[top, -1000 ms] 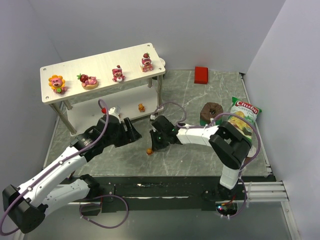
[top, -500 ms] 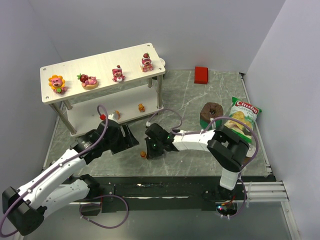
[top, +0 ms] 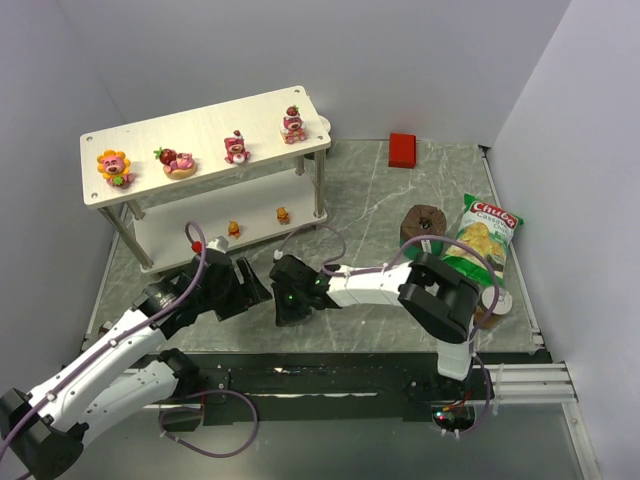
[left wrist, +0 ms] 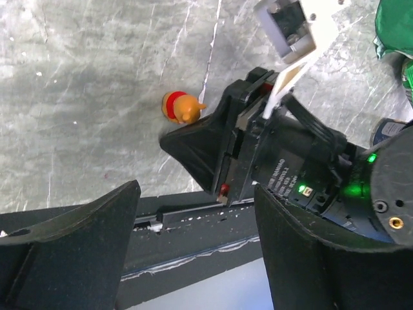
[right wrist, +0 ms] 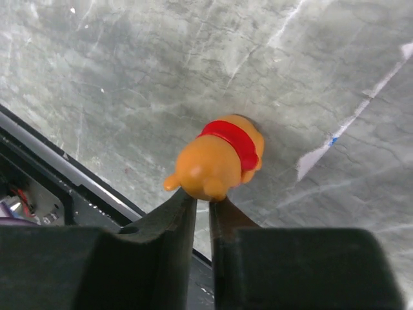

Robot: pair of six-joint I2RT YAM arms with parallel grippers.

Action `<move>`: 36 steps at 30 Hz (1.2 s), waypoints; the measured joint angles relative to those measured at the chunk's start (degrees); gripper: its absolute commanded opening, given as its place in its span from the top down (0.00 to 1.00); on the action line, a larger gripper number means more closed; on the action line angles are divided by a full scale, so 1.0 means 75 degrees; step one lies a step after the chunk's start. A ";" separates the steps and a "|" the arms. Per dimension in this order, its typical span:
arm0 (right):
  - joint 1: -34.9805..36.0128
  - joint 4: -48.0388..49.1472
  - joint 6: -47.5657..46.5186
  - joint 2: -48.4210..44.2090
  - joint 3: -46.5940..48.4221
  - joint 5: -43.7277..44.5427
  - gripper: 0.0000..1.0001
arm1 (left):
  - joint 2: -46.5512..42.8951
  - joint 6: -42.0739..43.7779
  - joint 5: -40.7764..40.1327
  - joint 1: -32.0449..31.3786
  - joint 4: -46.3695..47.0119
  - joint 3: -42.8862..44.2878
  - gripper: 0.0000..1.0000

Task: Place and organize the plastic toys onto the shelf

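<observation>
The shelf holds the orange-yellow flower-faced toy and three pink-red strawberry bears on its top board. Two small orange bears stand on the lower board. A third small orange bear with a red band lies on the grey floor, also in the left wrist view; the top view hides it. My right gripper, jaws almost together, touches this bear's head with its tips and shows in the top view. My left gripper is open and empty, just left of it.
A red block lies at the back. A brown-and-green cylinder and a green chips bag sit on the right. A black rail runs along the near edge, close in front of the floor bear.
My right gripper has slid left and toward the near edge, with the floor bear at its tips. My left arm has drawn back from the shelf, uncovering a second small bear on the lower board.
</observation>
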 measured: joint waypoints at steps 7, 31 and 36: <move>0.0076 -0.0618 -0.0373 -0.1236 -0.0947 0.0653 0.38 | -0.0134 -0.0006 0.0020 0.0000 -0.0117 -0.0003 0.20; -0.1341 -0.3249 -0.0702 -0.2838 -0.0233 0.2340 0.34 | 0.0973 -0.1061 -0.0402 -0.0160 -0.0300 0.0175 0.27; -0.2110 -0.3631 -0.0291 -0.3923 -0.0764 0.2291 0.34 | 0.1760 -0.2066 -0.1139 -0.1035 -0.0248 0.0522 0.29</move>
